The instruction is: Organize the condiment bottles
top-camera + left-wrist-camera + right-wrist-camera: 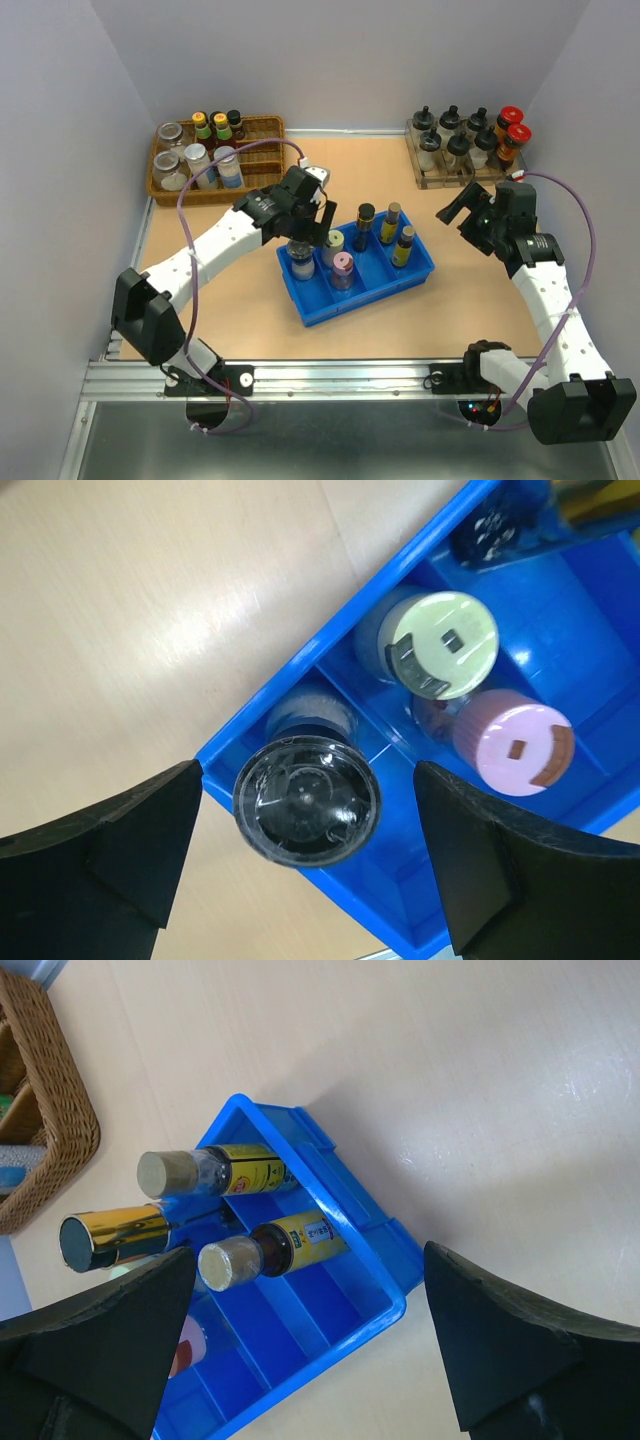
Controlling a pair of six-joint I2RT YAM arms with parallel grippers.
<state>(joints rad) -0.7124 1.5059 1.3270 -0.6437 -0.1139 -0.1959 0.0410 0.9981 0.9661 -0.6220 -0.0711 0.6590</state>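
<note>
A blue tray (418, 270) in the middle of the table holds six bottles. Two slim amber-yellow bottles (392, 222) stand at its right end and show in the right wrist view (290, 1242). The pale-green-lidded jar (333, 243) and the pink-lidded jar (343, 268) stand side by side in the middle. The dark grey-lidded jar (306, 800) stands at the tray's left end. My left gripper (308, 810) is open around this jar's lid, with a gap on each side. My right gripper (462, 208) is open and empty, above the table right of the tray.
A wicker basket (262, 124) with several jars and bottles stands at the back left. A clear rack (420, 180) with black-knobbed cruets and two red-capped jars (514, 128) stands at the back right. Bare table lies in front of the tray.
</note>
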